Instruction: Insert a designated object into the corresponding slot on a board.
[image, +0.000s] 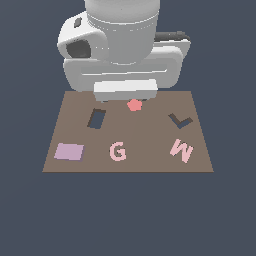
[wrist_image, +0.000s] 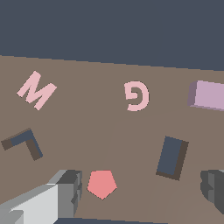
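Nearest my wrist camera sat the gripper (wrist_image: 140, 192), its jaws spread wide and empty, one pale grey finger (wrist_image: 52, 199) on one side of the frame and the darker tip of the other at the far edge, with the red pentagon-like piece (wrist_image: 102, 183) lying between them on the board (wrist_image: 87, 131). That was not my target, so I judged the step in hand was still the approach. The lilac tile (image: 69, 152) lay flat at the board's near corner on the exterior view's left, well apart from the gripper, and the slot (image: 96, 119) was close by it, a dark rectangular cutout turned slightly off square. To do it well I reckoned I should travel over the tile, align the jaws across its short sides and come down squarely, since it was fairly thick and smooth-looking with side faces to pinch. Everything rendered matte: brown board, pink G (image: 117, 151) and W (image: 181, 149), and an L-shaped cutout (image: 179, 120).
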